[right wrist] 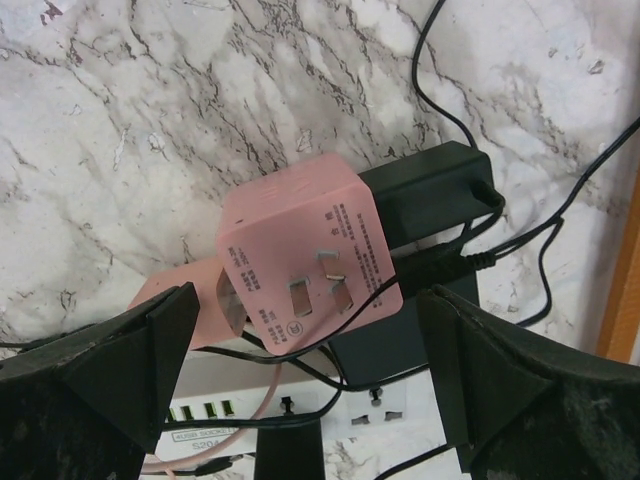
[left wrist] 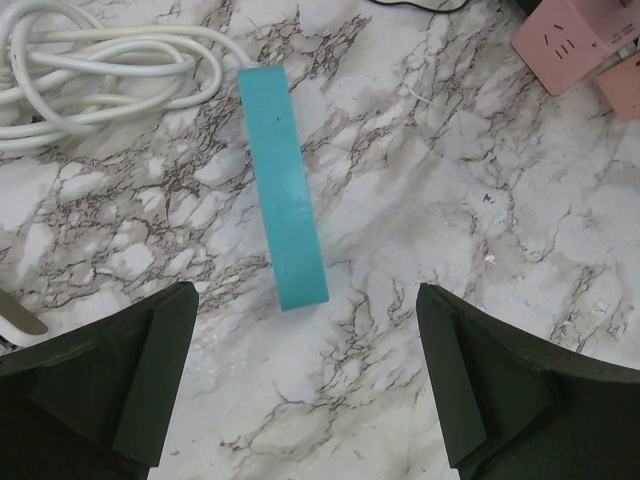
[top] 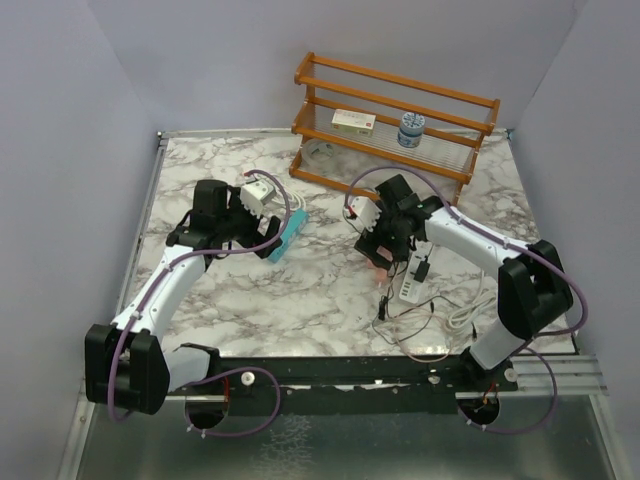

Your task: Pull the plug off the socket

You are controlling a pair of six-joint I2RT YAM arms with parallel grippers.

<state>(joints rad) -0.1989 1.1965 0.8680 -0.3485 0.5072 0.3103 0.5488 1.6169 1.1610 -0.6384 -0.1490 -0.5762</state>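
The table (top: 330, 290) is white marble with grey-brown veins. A teal bar (left wrist: 285, 190), a white cord (left wrist: 90, 60) at its ten o'clock. Pink socket (right wrist: 305, 265), black plug (right wrist: 420, 200) at its two o'clock, white strip (right wrist: 360, 410) at six. Orange-brown rack (top: 400, 85).

White power strip (right wrist: 220, 388) mostly beneath pink socket cube (right wrist: 310, 260), its lower part in view.

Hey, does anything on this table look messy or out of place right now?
Yes. The pink cube socket lies tilted, partly over the white power strip, with the black adapter apparently plugged into its side and thin black cables tangled across its face. The teal bar lies flat and looks fine.
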